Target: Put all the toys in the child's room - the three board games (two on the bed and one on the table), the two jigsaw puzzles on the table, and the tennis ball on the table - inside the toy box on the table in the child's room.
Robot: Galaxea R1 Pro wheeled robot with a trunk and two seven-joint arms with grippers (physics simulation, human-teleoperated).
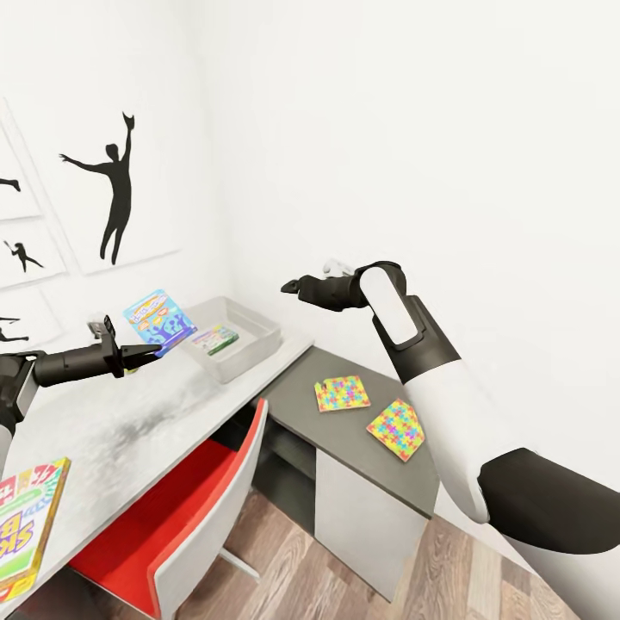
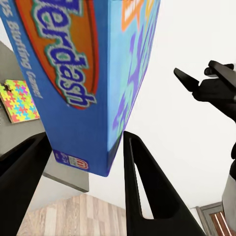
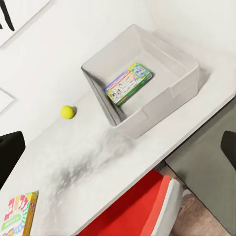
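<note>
My left gripper [image 1: 142,351] is shut on a bright blue board game [image 1: 159,320], held tilted above the table [image 1: 129,430] just beside the toy box [image 1: 250,349]. A green-edged board game [image 1: 215,338] lies inside the box. The left wrist view shows the blue game [image 2: 83,73] between the fingers [image 2: 147,187]. A third board game [image 1: 26,525] lies at the table's near end. The tennis ball [image 3: 68,112] rests on the table beside the box. Two jigsaw puzzles [image 1: 342,393] [image 1: 396,429] lie on the lower dark grey top. My right gripper [image 1: 291,287] hovers open above the box.
A red chair [image 1: 198,508] is tucked under the table's front edge. The dark grey cabinet top [image 1: 344,443] joins the table at the corner. White walls stand close behind, with black silhouettes [image 1: 116,194] on the left one. Wood floor [image 1: 344,585] lies below.
</note>
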